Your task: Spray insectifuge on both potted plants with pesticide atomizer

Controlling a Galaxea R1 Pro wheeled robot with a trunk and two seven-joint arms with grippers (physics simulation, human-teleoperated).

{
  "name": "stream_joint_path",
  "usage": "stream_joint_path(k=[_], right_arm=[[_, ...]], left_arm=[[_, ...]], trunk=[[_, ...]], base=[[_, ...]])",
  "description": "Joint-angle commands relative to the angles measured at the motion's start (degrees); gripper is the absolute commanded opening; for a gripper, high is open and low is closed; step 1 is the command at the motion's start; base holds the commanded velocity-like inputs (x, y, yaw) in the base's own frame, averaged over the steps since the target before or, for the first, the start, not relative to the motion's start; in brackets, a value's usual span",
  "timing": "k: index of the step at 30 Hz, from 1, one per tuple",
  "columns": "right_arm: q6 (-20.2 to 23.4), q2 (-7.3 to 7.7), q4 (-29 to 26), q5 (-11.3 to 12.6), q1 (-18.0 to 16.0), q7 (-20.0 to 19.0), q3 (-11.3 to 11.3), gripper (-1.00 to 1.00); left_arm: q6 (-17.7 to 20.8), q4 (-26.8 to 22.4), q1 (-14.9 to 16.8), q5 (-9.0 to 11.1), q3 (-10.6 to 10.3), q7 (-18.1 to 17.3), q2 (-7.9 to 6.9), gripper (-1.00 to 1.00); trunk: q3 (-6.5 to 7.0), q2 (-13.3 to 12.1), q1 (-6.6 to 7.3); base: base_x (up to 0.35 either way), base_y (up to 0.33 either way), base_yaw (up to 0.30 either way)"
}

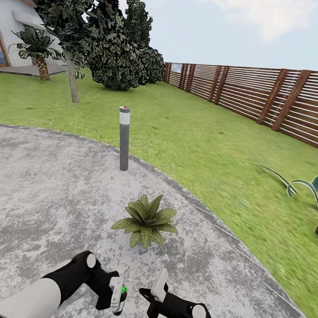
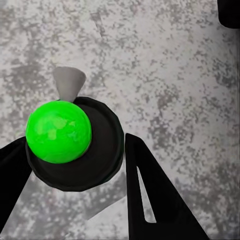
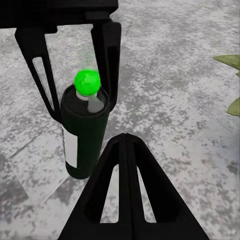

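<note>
The left claw (image 1: 117, 295) gripped the dark green pesticide atomizer with its bright green button (image 3: 84, 132), the right claw (image 1: 158, 294) stood shut and empty beside it, so pickup seemed done, with spraying the olive-green potted plant (image 1: 145, 221) just beyond on the grey paved patio (image 1: 37, 191) apparently still left.

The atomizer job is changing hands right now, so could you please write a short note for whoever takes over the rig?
Left gripper: shut on the pesticide atomizer, a dark bottle with a green top, held upright over the grey patio.
Right gripper: fingers together, holding nothing, beside the atomizer.
One potted plant stands on the patio just ahead of both grippers.
Done: atomizer picked up and brought to this plant.
Left: no spray is visible, so treat both plants as still needing full cover.
</note>
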State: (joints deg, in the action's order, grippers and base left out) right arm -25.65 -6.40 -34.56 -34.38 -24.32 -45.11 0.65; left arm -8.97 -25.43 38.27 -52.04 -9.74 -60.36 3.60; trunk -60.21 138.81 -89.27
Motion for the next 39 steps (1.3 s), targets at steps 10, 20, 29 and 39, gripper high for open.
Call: stream_joint_path(k=[10,20,29,39], right_arm=[[-0.19,-0.02,-0.07,-0.34,-0.01,-0.07,0.1,-1.0],[-0.19,-0.02,-0.07,-0.3,-0.01,-0.07,0.07,-1.0],[-0.21,-0.02,-0.07,-0.29,0.0,-0.07,0.09,-1.0],[-0.2,-0.02,-0.07,-0.31,0.01,-0.07,0.09,-1.0]], left_arm=[[-0.61,-0.22,0.05,-0.06,-0.44,0.02,1.46,-1.0],[-0.62,-0.23,0.04,0.09,-0.36,0.13,2.86,-1.0],[-0.64,-0.32,0.0,0.26,-0.3,1.38,3.52,-1.0],[-0.69,-0.32,-0.02,0.36,-0.28,1.73,3.85,-1.0]], trunk=[[-0.05,0.02,0.01],[-0.05,0.02,0.01],[-0.05,0.02,0.01],[-0.05,0.02,0.01]], base=[[0.0,0.0,0.0],[0.0,0.0,0.0],[0.0,0.0,0.0],[0.0,0.0,0.0]])
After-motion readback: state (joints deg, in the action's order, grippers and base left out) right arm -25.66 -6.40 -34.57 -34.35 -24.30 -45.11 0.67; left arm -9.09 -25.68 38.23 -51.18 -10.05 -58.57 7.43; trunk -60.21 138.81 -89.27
